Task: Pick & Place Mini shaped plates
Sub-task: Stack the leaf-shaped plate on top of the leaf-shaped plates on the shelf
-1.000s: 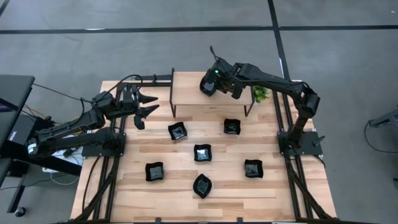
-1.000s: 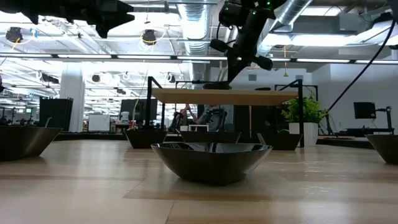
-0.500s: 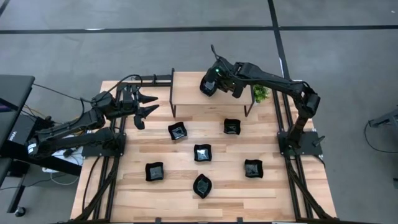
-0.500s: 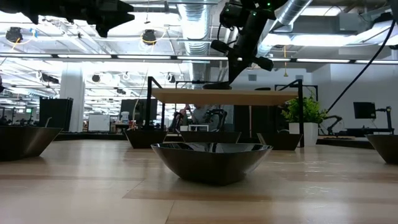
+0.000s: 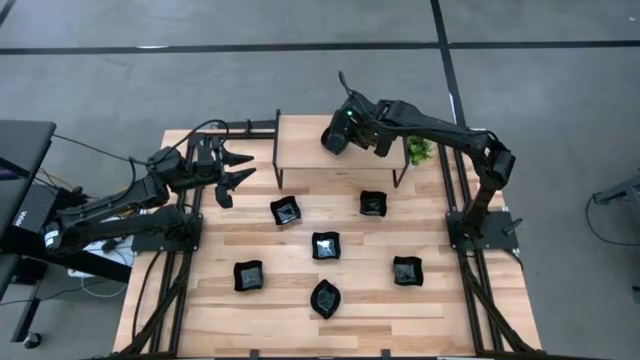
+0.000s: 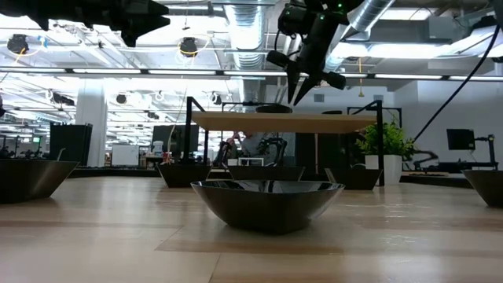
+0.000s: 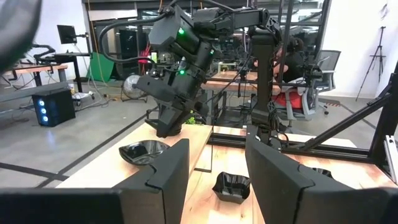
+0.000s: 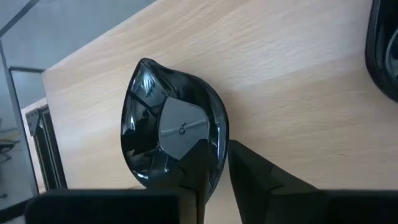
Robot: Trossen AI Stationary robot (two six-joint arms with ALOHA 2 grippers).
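Looks like the drop-off step: the right gripper hangs over the raised shelf at the bench's far edge, its fingers parted just a crack around the rim of a leaf-shaped plate lying on the shelf top. Whether it's fully let go, I can't tell. Next move, I'd guess: open wider, lift clear, then go for one of the six plates mid-bench. The left gripper waits part open and empty by the far-left corner.

I can read no words, brand, label, number or sign anywhere around me. There are a few pale marks on the dark stand beyond the bench's left edge, but I cannot make them out as letters.
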